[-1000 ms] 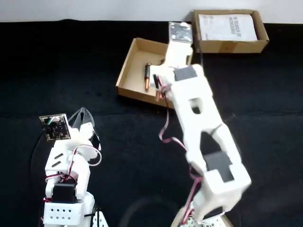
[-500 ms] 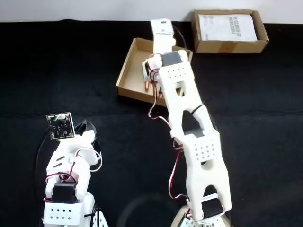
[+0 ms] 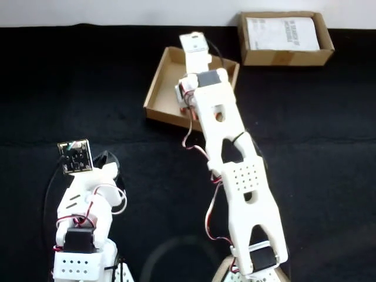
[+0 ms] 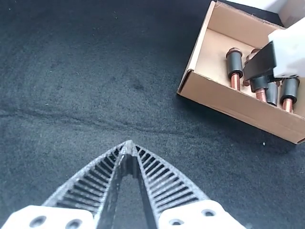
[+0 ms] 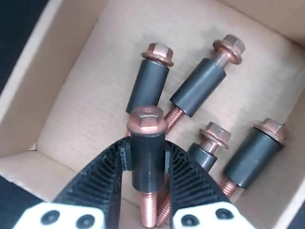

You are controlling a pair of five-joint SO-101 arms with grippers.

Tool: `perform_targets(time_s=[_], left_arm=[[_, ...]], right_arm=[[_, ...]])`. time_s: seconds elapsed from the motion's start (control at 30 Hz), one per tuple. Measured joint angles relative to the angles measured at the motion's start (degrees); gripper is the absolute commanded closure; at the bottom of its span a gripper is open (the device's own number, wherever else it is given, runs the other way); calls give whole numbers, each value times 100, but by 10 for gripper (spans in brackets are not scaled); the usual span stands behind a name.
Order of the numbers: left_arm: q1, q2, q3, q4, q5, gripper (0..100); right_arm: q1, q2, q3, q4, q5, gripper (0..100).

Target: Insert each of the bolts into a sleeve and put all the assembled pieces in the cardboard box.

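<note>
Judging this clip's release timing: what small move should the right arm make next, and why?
Probably open the right gripper: it holds an assembled bolt and sleeve over the cardboard box, where four assembled pieces already lie.

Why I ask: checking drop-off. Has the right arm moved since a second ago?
Yes. The right arm moved down, lower into the cardboard box.

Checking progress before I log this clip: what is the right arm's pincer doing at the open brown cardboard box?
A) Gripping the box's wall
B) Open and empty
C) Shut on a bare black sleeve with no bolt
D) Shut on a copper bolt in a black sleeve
D: the right wrist view shows the right pincer clamped on a copper bolt in a black sleeve, hex head showing, with the open brown cardboard box behind it.
</note>
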Motion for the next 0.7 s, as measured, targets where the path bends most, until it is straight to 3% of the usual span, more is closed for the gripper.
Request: perform_targets(time_s=[0.27,0.7], left_arm=[[0,0,0,62,0,991],[0,0,0,79,0,991]], right_arm=[[0,0,-932,105,0,741],[0,9,-2699,1081,0,731]])
